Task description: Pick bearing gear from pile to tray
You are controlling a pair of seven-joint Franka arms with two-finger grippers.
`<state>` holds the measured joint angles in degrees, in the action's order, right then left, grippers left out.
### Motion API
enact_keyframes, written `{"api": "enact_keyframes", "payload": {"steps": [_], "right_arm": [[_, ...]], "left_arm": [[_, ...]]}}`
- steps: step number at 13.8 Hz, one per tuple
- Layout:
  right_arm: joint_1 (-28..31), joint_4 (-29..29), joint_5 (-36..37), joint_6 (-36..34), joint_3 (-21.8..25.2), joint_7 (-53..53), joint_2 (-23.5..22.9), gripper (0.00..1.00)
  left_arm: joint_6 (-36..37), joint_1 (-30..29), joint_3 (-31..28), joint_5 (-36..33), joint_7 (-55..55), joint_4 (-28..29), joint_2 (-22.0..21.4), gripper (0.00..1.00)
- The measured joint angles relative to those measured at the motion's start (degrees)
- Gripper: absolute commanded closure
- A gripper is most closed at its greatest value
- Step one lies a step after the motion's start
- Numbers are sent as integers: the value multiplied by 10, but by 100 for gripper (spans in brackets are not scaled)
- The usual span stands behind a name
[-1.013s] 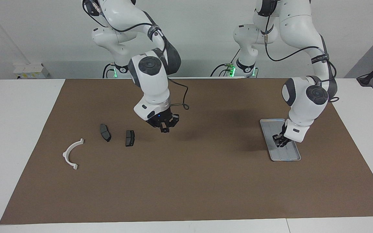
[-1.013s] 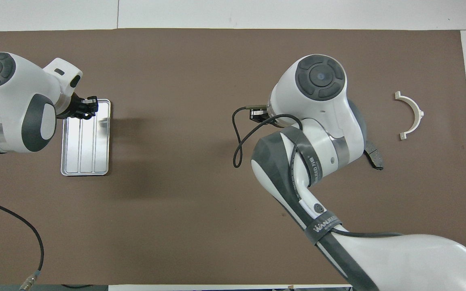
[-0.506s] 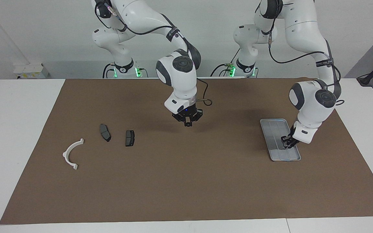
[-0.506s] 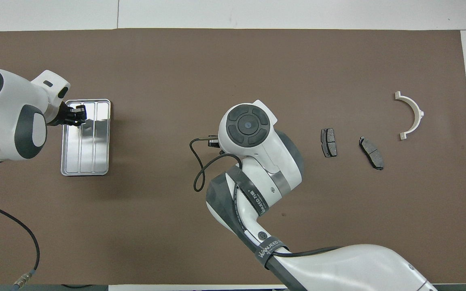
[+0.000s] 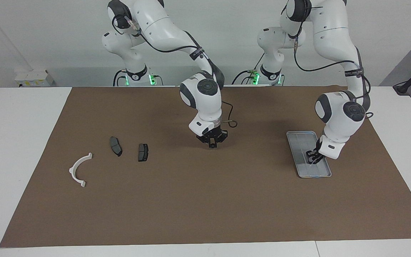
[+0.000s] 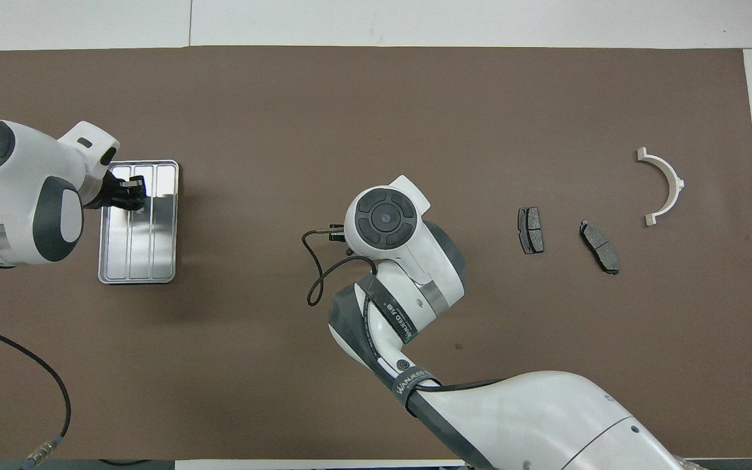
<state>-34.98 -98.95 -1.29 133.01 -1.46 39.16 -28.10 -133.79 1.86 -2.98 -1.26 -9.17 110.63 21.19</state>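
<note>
White arc bracket (image 5: 79, 169) lies at my right arm's end of the brown mat (image 5: 205, 200), with two dark brake pads (image 5: 116, 146) (image 5: 143, 152) beside it toward the middle. My right gripper (image 5: 212, 144) hangs over the bare middle of the mat, fingertips a little apart. My left gripper (image 5: 311, 156) hovers low over the silver tray (image 5: 300, 141) at my left arm's end; I cannot tell whether it grips anything

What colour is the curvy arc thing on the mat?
The arc bracket is white, clearest in the overhead view against the brown mat.
</note>
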Motion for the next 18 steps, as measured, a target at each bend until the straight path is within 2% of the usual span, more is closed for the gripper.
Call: {"api": "enact_keyframes", "payload": {"steps": [1, 2, 3, 6, 7, 8, 9, 10, 14, 18], "right_arm": [[1, -3, 0, 1, 0, 0, 0, 90], [1, -6, 0, 3, 0, 0, 0, 86], [1, -10, 0, 6, 0, 0, 0, 83], [1, -26, 0, 29, 1, 0, 0, 65], [2, -29, 0, 33, 2, 0, 0, 63], [2, -31, 0, 33, 3, 0, 0, 51], [2, -31, 0, 33, 4, 0, 0, 34], [2, -31, 0, 33, 4, 0, 0, 27], [11, -24, 0, 27, 6, 0, 3, 24], [73, 12, 1, -30, 9, -38, 33, 23]], "left_arm": [[-1, 0, 0, 1, 0, 0, 0, 59], [-1, 0, 0, 1, 0, 1, 0, 28], [-3, 0, 0, 1, 0, 1, 0, 17], [-4, 0, 0, 1, 2, 2, 0, 7], [-4, 0, 1, 2, 2, 0, 0, 3], [1, 0, 3, 2, 2, -7, -1, 0], [19, 0, 7, 4, 2, -20, -2, 0], [47, 1, 12, 5, 1, -38, -5, 0], [111, 39, 21, 8, -70, -71, -36, 0], [129, 124, 23, 9, -211, -71, -47, 0]]}}
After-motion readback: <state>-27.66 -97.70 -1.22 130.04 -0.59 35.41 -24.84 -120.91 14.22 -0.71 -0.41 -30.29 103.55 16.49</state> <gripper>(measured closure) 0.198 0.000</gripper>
